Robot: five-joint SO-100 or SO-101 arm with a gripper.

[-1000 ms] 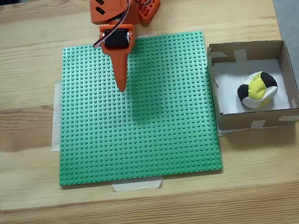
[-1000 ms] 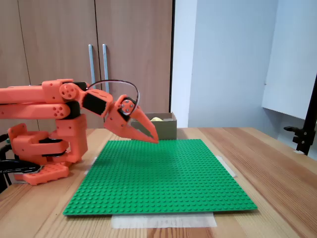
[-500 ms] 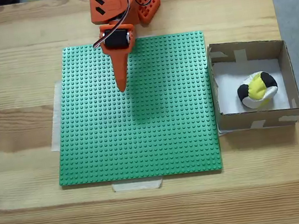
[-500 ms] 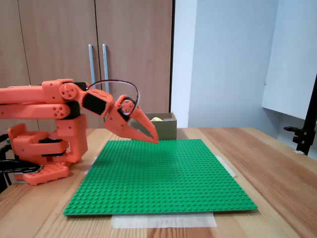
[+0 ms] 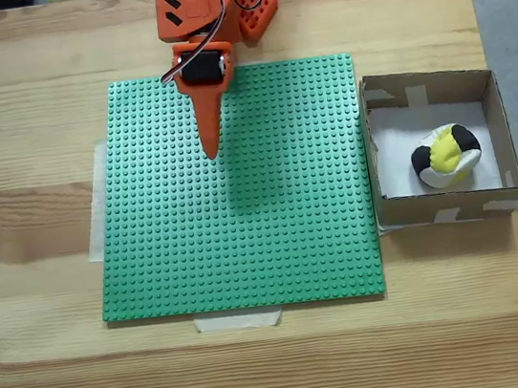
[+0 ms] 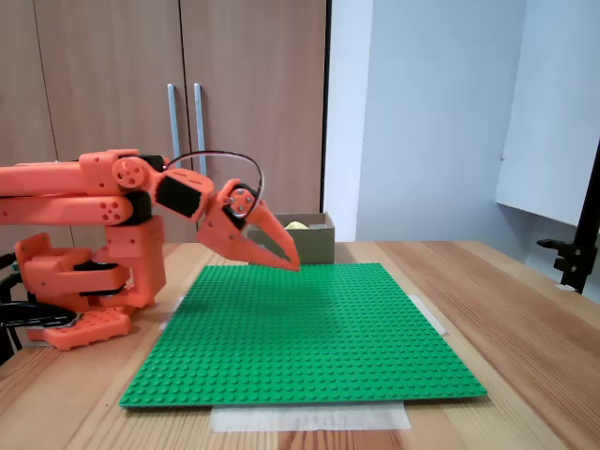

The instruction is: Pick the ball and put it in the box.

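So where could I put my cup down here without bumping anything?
The bare wooden table in front of the green studded baseplate in the overhead fixed view, or left of it. Keep clear of the orange gripper and the brown cardboard box.

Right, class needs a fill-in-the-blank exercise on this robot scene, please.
1. The yellow, black and white ball lies inside the ____.
2. The shallow brown cardboard box stands beside the ____ studded baseplate.
3. The orange gripper hangs above the baseplate, holding ____.

Missing words: box; green; nothing
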